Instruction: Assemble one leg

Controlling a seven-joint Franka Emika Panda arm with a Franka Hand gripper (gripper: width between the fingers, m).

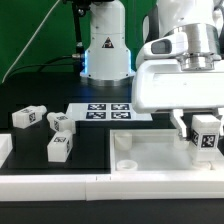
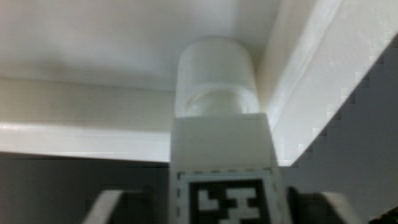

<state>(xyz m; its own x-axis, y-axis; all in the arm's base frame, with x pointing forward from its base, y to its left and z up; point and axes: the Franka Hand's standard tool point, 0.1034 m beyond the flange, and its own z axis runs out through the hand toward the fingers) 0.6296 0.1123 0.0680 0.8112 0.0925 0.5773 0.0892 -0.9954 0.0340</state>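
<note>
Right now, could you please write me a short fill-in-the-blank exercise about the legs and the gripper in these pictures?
1. The gripper holds ___ leg between its fingers.
2. ___ loose legs lie on the black table at the exterior view's left.
3. The held leg is at a corner of the large white ___ with the raised rim.

Missing words: one; three; tray.

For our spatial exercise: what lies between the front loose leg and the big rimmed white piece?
Bare black table only, between leg and rimmed piece; the exterior view shows it.
</note>
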